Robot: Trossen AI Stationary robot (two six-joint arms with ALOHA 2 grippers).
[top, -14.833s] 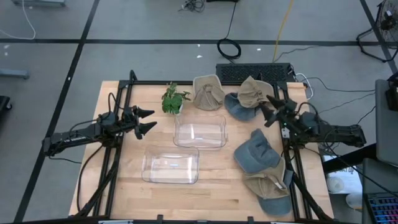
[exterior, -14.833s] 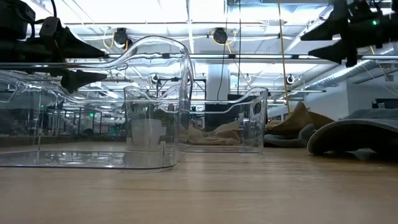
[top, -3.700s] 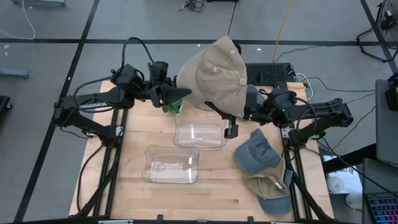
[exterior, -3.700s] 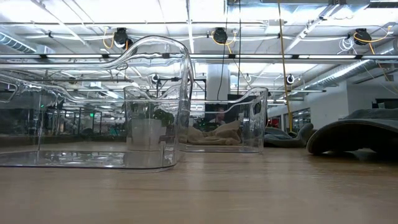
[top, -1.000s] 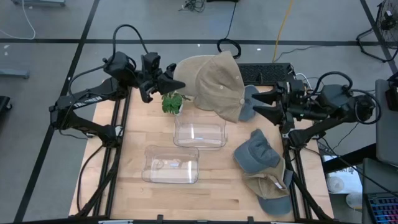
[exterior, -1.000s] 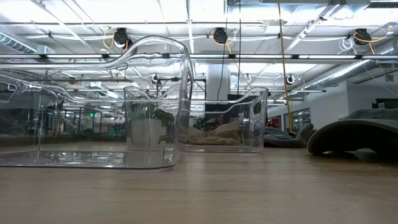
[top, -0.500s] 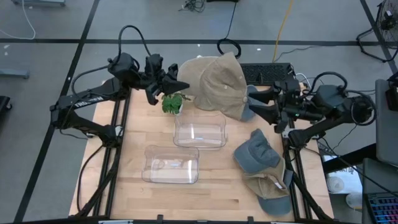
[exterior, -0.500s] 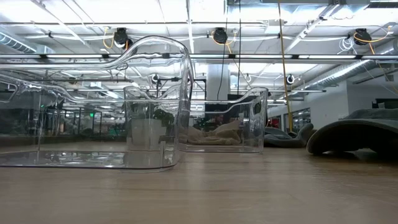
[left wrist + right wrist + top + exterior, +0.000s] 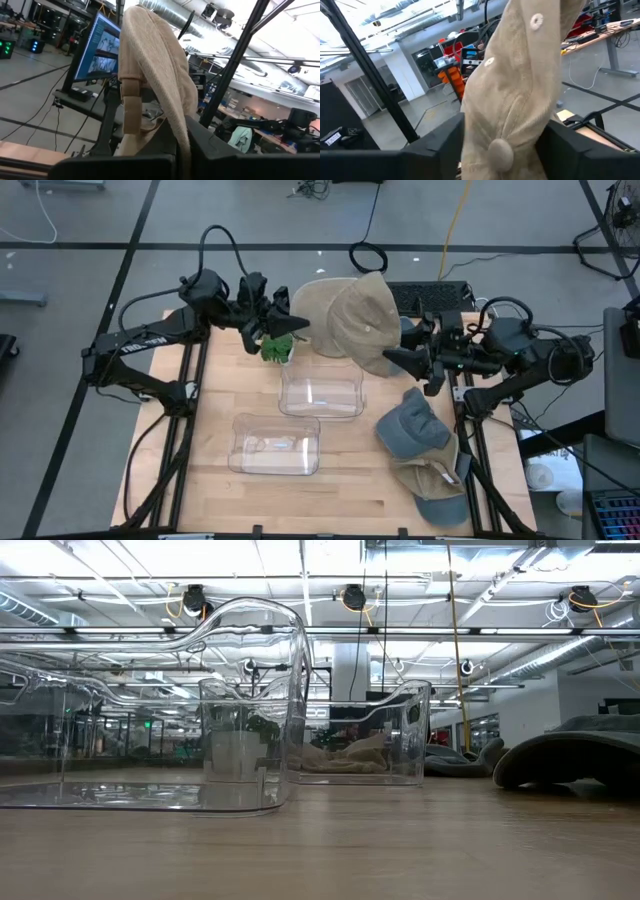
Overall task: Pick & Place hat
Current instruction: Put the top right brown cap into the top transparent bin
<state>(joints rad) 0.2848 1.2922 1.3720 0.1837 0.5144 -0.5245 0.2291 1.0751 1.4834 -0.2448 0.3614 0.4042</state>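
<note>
Your left gripper [image 9: 296,323] is pinching the brim of the tan hat [image 9: 350,318], fingers closed on its edge, as the left wrist view shows [image 9: 150,85]. Your right gripper [image 9: 392,360] is reaching toward the hat's opposite side; its fingers are flanking the crown in the right wrist view [image 9: 520,85], but whether they are closing on cloth cannot be told. The hat is hanging in the air over the far part of the table [image 9: 200,480], above and just beyond the far clear bin [image 9: 322,395].

You are handling a light, soft thing: judged from its sag, the crown is folding under its own weight, so the stiffer brim or the seam by the strap is the surer hold.

Both the far clear bin and the near clear bin [image 9: 275,445] are showing no hat inside. The spare caps [image 9: 415,430] are lying on the table's right, and a small potted plant [image 9: 275,345] is standing just below your left gripper.
</note>
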